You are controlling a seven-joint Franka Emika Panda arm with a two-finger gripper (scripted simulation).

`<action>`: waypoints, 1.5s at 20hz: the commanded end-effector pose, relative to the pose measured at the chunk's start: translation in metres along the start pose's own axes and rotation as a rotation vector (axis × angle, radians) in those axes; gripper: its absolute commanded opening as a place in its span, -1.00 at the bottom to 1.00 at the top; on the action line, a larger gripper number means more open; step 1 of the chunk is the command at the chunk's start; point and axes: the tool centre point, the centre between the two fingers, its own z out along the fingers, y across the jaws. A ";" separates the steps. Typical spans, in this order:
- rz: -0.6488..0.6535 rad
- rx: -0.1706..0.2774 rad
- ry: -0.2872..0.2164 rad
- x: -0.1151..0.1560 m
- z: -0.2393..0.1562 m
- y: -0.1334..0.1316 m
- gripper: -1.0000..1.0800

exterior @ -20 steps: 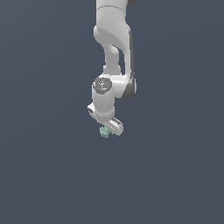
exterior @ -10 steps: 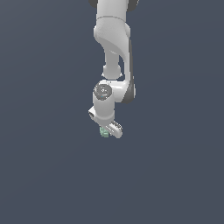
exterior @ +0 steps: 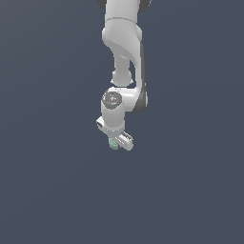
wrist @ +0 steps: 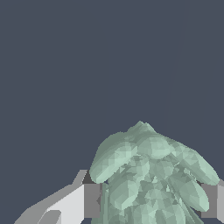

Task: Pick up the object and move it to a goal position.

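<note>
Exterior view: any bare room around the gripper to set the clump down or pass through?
Bare dark grey surface borders the white gripper on the exterior view's left, right and below; nothing else shows there. The only crowded spot is between its fingers, filled by the pale mint-green knobbly clump. Above, the white arm blocks passage.

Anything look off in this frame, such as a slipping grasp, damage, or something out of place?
Nothing stands out. The mint-green clump sits between the gripper fingers, pads on both sides, with no visible damage.
</note>
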 end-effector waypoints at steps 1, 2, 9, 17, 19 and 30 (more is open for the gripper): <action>0.000 0.000 0.000 0.000 -0.001 0.000 -1.00; 0.000 0.000 0.000 0.000 -0.003 -0.001 -1.00; 0.000 0.000 0.000 0.002 -0.032 -0.007 -1.00; 0.001 -0.001 0.000 0.008 -0.100 -0.022 -1.00; 0.001 -0.001 0.000 0.010 -0.121 -0.027 -1.00; 0.001 -0.001 0.000 0.020 -0.220 -0.050 -1.00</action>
